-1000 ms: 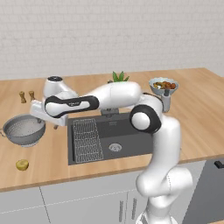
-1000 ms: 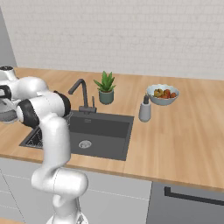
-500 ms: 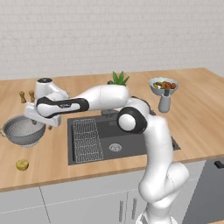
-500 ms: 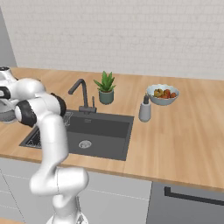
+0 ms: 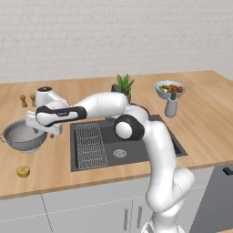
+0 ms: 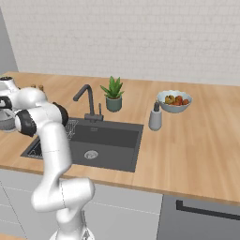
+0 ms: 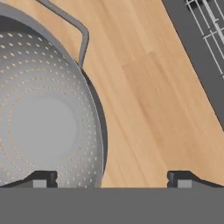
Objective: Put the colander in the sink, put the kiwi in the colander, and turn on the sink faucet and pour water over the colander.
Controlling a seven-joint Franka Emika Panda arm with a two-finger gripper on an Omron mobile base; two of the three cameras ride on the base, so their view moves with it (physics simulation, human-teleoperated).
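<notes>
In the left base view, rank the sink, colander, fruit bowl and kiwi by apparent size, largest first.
1. sink
2. colander
3. fruit bowl, which sits farther back, so its real size against the colander is unsure
4. kiwi

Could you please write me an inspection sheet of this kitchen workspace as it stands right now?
Surface: wooden countertop, sink recessed in it, with a wire rack on its left side.
Job's things: colander upright on the counter left of the sink; kiwi on the counter in front of it; faucet behind the sink, no water seen.
Clutter: potted plant, fruit bowl, soap dispenser, two shakers.
Grippers: gripper open above the colander's rim, holding nothing.
Cables: nothing seen.
Surroundings: white brick wall, grey cabinets.
</notes>
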